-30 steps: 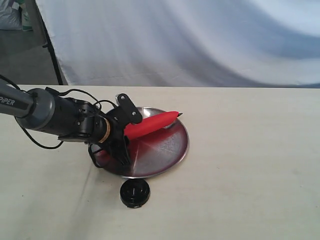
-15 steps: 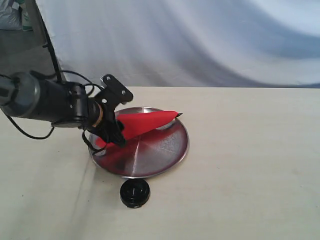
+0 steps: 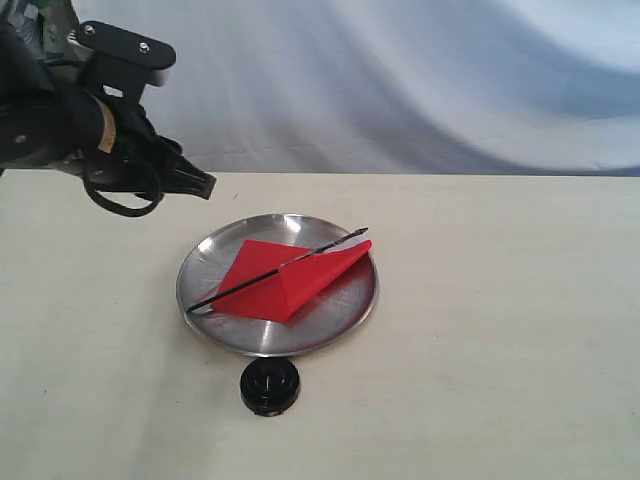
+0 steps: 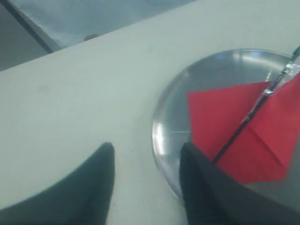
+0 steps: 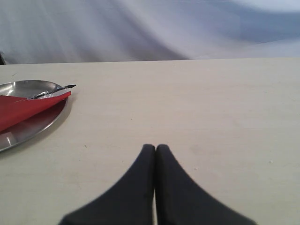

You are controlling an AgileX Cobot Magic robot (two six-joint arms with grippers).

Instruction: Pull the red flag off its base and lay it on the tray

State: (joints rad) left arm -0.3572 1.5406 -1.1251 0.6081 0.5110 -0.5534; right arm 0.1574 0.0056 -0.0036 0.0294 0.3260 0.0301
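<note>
The red flag (image 3: 285, 275) lies flat in the silver tray (image 3: 345, 322), its cloth spread and its black stick slanting across the dish with the pointed tip near the far right rim. The round black base (image 3: 270, 385) stands on the table just in front of the tray, apart from it. My left gripper (image 3: 196, 184) hangs above the table behind and left of the tray. In the left wrist view it (image 4: 147, 150) is open and holds nothing, with the tray (image 4: 225, 68) and flag (image 4: 225, 117) beyond one finger. My right gripper (image 5: 155, 148) is shut and empty, well right of the tray (image 5: 28, 86) and flag (image 5: 23, 110).
A pale beige table (image 3: 500, 330) carries everything. A white cloth backdrop (image 3: 400, 80) hangs behind its far edge. A dark stand bar (image 4: 28, 26) shows past the table's back left. The right arm is out of the exterior view.
My left gripper has let go of the flag and risen back to the upper left. The flag, held rolled over the tray before, now lies spread in it.
</note>
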